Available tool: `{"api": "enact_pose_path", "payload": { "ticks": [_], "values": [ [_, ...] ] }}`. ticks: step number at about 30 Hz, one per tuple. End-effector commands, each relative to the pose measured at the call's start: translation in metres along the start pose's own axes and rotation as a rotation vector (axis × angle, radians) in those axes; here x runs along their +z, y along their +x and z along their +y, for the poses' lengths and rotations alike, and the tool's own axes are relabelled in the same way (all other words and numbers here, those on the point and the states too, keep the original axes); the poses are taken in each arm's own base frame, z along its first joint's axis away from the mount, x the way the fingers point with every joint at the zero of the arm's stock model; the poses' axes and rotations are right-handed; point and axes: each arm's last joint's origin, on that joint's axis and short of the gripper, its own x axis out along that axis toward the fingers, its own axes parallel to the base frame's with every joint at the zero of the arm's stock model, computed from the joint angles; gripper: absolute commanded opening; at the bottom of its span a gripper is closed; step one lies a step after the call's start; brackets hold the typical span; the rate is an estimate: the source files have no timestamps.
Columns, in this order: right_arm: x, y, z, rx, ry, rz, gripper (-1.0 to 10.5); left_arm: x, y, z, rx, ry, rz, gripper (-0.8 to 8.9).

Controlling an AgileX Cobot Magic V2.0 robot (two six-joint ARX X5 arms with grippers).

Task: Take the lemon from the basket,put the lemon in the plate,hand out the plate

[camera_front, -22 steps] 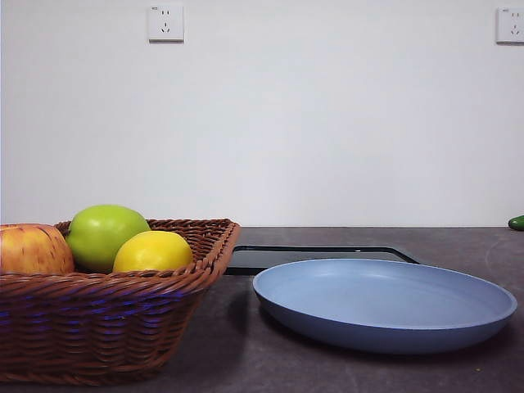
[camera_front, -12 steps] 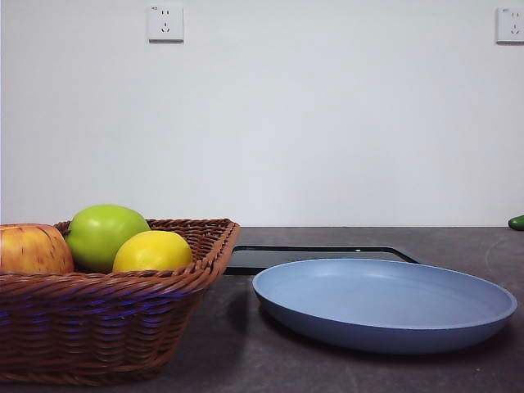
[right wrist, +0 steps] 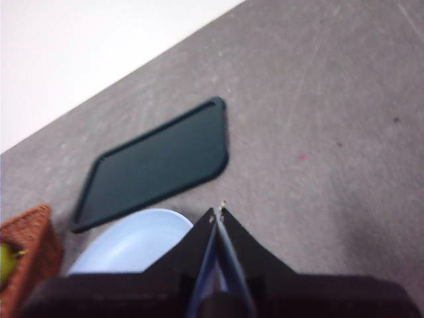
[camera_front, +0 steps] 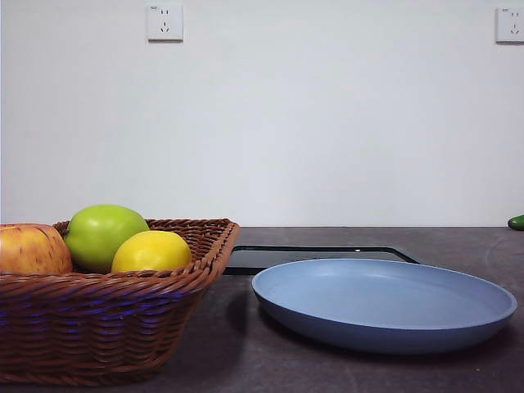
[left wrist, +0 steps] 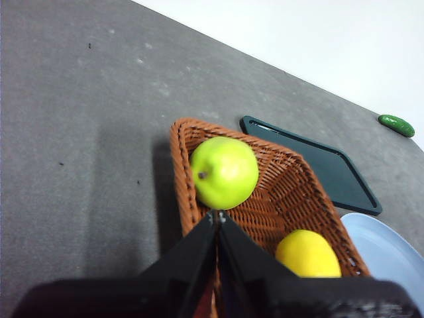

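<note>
The yellow lemon point(camera_front: 151, 251) lies in the brown wicker basket point(camera_front: 106, 319) at the front left, beside a green apple point(camera_front: 105, 236). The left wrist view looks down on the lemon point(left wrist: 308, 254) and the basket point(left wrist: 291, 192); my left gripper point(left wrist: 216, 215) is held back short of the basket, jaws shut and holding nothing. The light-blue plate point(camera_front: 385, 303) sits to the right of the basket with nothing on it. In the right wrist view, my right gripper point(right wrist: 217, 213) is shut, held back short of the plate point(right wrist: 132, 245). Neither arm shows in the front view.
A red-yellow apple point(camera_front: 33, 250) lies at the basket's left end. A flat black tray point(camera_front: 315, 256) rests behind the plate, and it shows again as the tray point(right wrist: 156, 162). A small green cucumber point(camera_front: 516, 222) lies at the far right of the grey table.
</note>
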Motion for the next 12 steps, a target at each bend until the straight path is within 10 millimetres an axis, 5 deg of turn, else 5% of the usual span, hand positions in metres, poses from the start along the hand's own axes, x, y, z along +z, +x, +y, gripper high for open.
{"api": "enact_pose_path", "payload": {
  "ticks": [1, 12],
  "values": [
    [0.020, -0.008, 0.012, 0.009, -0.004, 0.004, 0.0, 0.016, -0.002, -0.008, -0.005, -0.008, 0.005, 0.07],
    [0.070, 0.003, 0.042, 0.047, -0.132, 0.226, 0.0, 0.082, 0.007, -0.037, -0.081, 0.115, 0.096, 0.07]
  ]
}}
